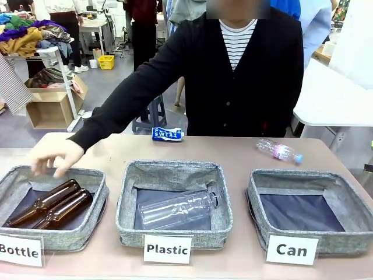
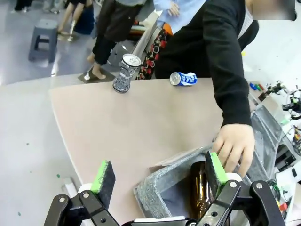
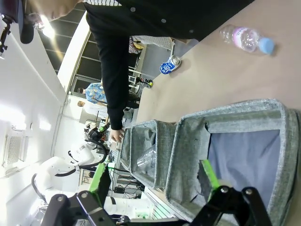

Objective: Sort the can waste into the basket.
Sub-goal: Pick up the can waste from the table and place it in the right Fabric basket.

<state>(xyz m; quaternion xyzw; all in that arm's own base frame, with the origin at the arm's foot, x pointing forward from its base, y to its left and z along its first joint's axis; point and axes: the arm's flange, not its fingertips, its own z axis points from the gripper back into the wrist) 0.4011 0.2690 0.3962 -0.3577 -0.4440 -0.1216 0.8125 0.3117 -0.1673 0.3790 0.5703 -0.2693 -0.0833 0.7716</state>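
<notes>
A blue can (image 1: 167,133) with white "SWEAT" print lies on its side at the table's far edge, in front of the person. The left wrist view has it (image 2: 183,78) beside an upright silver-topped can (image 2: 125,73) with dark and white print, near the table's corner. The "Can" basket (image 1: 344,243) stands at the front right with just its dark liner inside. My left gripper (image 2: 160,174) hangs open above the corner of the "Bottle" bin (image 2: 155,188), far from both cans. My right gripper (image 3: 154,181) is open short of the "Can" basket (image 3: 235,109), holding nothing. The blue can (image 3: 168,66) lies far beyond it.
The person's hand (image 1: 55,157) reaches over the "Bottle" bin (image 1: 70,236), which holds two brown bottles (image 1: 49,204). The "Plastic" bin (image 1: 175,236) in the middle holds a clear bottle (image 1: 178,209). A small clear bottle (image 1: 278,150) lies on the table behind the "Can" basket.
</notes>
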